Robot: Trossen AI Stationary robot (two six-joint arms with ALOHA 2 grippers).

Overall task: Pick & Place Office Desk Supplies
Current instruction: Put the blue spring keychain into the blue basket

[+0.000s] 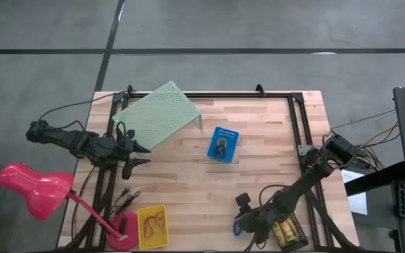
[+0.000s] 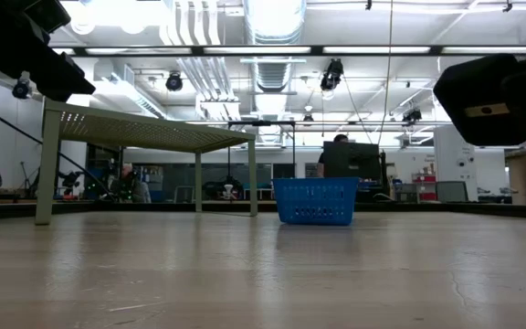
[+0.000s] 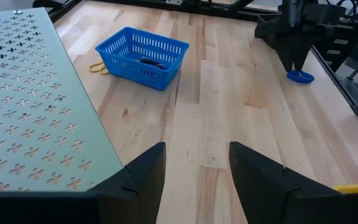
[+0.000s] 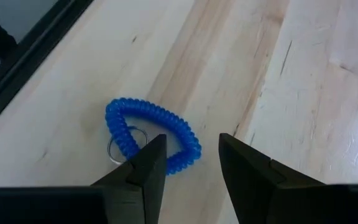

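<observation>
The right hand [image 4: 188, 165], fingers spread, hangs over the blue ring [image 4: 151, 134] near the surface's [image 1: 259, 169] front edge.

Coil ring [image 4: 152, 134] on the table [image 1: 259, 176] near its front edge, basket [image 1: 223, 144] mid-table.
</observation>
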